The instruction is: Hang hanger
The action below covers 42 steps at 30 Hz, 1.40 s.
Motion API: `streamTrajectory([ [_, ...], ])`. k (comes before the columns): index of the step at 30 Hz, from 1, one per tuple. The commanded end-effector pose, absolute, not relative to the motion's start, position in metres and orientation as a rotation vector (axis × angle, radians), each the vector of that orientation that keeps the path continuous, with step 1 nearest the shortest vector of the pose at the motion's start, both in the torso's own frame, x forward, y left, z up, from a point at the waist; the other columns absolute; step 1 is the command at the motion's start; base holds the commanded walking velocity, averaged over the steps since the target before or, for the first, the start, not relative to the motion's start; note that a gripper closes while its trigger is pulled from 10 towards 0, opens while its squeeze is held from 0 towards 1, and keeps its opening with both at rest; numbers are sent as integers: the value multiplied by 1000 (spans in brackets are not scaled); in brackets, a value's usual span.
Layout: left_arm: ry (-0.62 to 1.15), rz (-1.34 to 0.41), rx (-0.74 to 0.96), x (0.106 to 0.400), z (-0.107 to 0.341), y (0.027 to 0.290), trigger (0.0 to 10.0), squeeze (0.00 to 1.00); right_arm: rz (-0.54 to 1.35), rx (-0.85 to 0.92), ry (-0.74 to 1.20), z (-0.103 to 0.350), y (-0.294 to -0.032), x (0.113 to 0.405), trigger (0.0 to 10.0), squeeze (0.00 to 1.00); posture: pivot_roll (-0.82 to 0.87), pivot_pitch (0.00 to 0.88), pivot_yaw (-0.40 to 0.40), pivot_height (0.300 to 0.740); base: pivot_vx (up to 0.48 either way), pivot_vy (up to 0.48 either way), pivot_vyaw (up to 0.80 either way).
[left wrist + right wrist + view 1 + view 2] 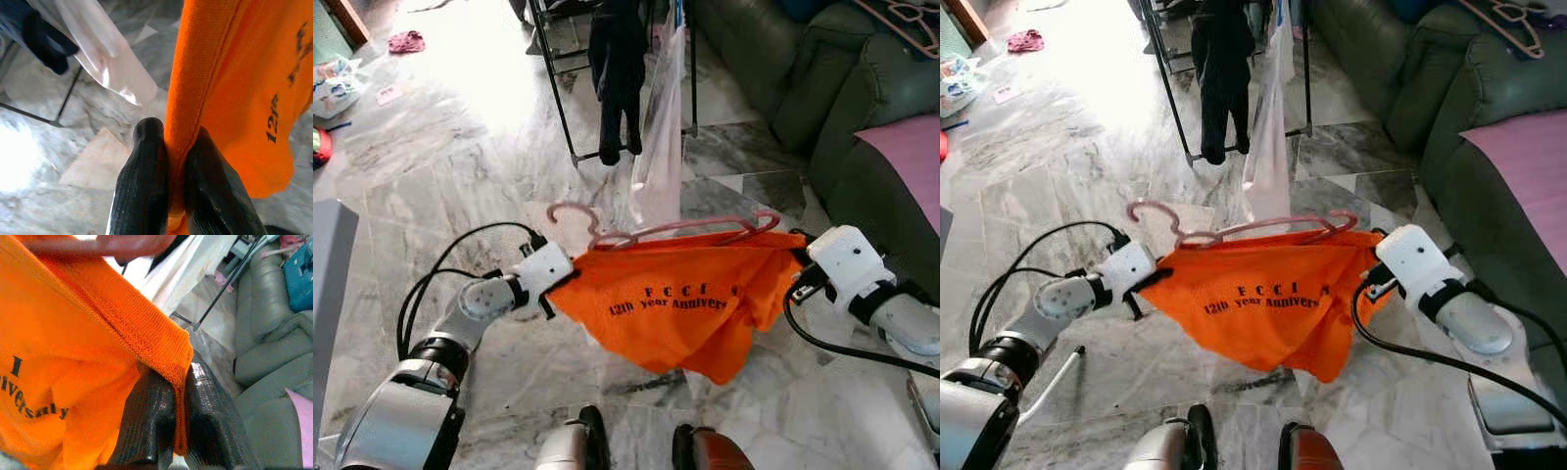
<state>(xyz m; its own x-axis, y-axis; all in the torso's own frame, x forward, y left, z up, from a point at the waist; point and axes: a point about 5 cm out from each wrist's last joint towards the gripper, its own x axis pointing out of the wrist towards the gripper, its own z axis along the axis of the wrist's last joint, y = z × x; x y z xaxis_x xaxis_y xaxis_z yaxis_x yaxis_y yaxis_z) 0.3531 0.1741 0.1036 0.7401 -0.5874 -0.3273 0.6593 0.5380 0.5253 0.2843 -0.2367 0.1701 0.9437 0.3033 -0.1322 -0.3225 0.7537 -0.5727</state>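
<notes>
Orange T-shirt (685,304) stretched between both tools above the marble floor (450,186).
Left tool (168,161) and right tool (178,406) each pinch a shirt edge; pink hanger (675,230) rests along its top, near the clothes rack (607,78).

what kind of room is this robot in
Most likely a home living room used for drying laundry: a green sofa, a marble floor, and a black clothes rack with garments hanging.
</notes>
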Motion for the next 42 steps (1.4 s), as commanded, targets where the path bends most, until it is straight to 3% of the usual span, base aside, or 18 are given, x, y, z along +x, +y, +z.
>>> streamTrajectory([
  [1, 173, -662, 662, 348, 98, 200, 0, 0, 239, -626, 36, 177, -254, 283, 0, 0, -147, 265, 108, 740, 0, 0, 0],
  [9, 169, -694, 653, 344, 96, 203, 0, 0, -75, -605, 105, 179, -294, 288, 0, 0, -146, 264, 109, 740, 0, 0, 0],
  [12, 189, -710, 665, 340, 91, 206, 0, 0, -160, -594, 22, 196, -303, 289, 0, 0, -144, 265, 109, 740, 0, 0, 0],
  [28, 284, -706, 698, 326, 72, 218, 0, 0, -198, -719, -199, 285, -295, 288, 0, 0, -159, 268, 109, 740, 0, 0, 0],
  [31, 295, -711, 704, 325, 70, 218, 0, 0, -180, -745, -211, 290, -290, 289, 0, 0, -159, 268, 109, 740, 0, 0, 0],
  [42, 309, -752, 734, 324, 65, 210, 0, 0, -16, -1101, -191, 280, -254, 302, 0, 0, -166, 272, 110, 740, 0, 0, 0],
])
